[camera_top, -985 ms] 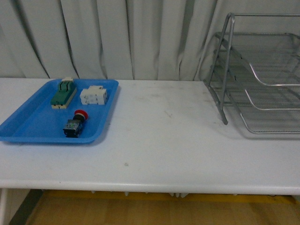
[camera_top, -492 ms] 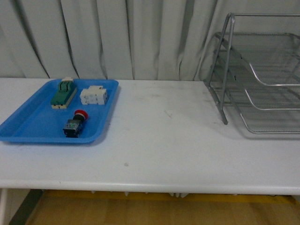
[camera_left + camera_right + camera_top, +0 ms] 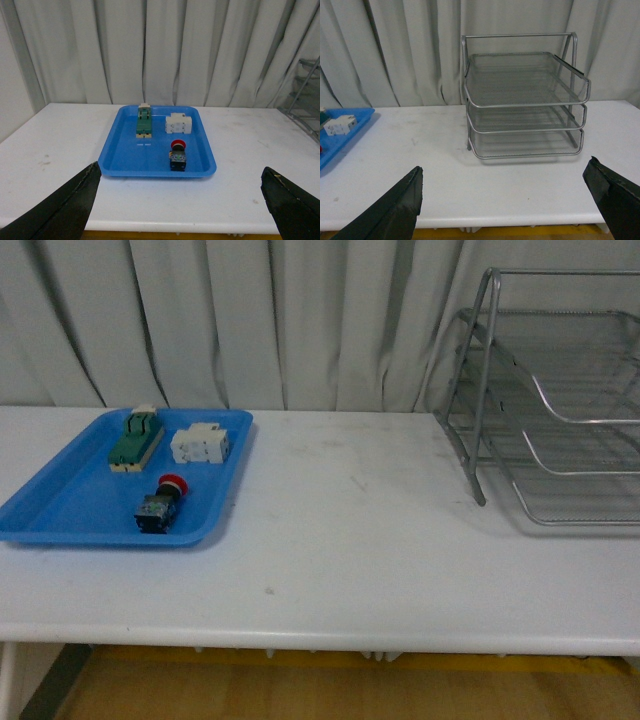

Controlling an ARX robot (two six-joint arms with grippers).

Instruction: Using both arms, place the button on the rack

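Pickup comes first: left hand [image 3: 180, 167], spread empty like right hand [image 3: 505, 165], must reach the button [image 3: 160, 505] in the blue tray [image 3: 60, 502].

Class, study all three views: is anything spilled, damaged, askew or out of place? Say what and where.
Nothing stands out. The button, white block and green-and-cream block sit inside the blue tray, nothing spilled; the rack stands upright on the table, undamaged.

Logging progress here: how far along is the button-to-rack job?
Nothing looks done: the button lies in the blue tray, and the rack holds nothing. Nothing is in hand: left claw and right claw are open and empty. Left: grasp it, carry it across, set it on a tier.
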